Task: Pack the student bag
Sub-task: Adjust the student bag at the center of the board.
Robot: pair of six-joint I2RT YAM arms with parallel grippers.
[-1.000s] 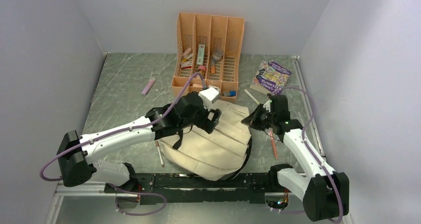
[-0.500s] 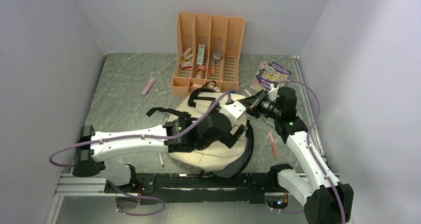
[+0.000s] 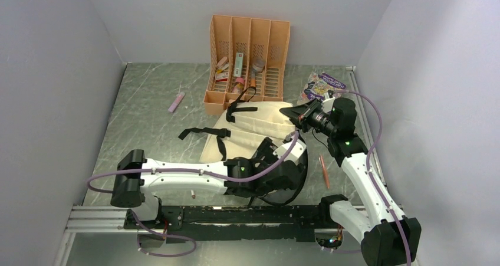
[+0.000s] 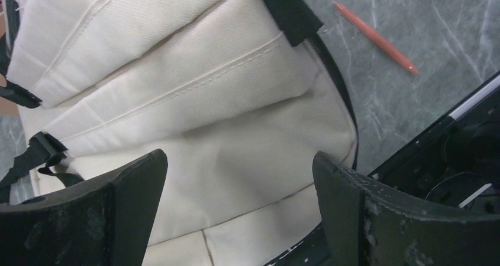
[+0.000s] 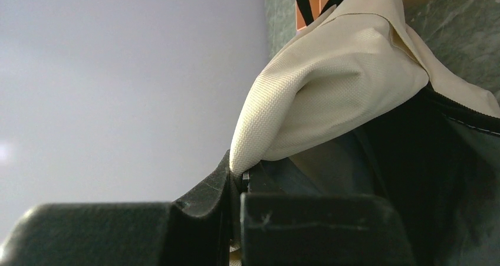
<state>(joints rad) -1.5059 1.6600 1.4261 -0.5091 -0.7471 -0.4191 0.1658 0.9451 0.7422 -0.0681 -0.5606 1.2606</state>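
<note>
Packing had hardly started, we judged: our right gripper (image 5: 239, 177) pinched the edge of the student bag (image 3: 253, 127), our left gripper (image 4: 237, 160) hung wide open over it; red pencil (image 4: 377, 37) and book (image 3: 323, 87) lay outside.

**Three Views, One Shared Bag**

The top camera looked down from behind, taking in the whole table (image 3: 147, 112). The left wrist camera faced down, close over the student bag (image 4: 194, 118). The right wrist camera sat almost against its fabric, looking sideways. All three showed the bag.
</note>
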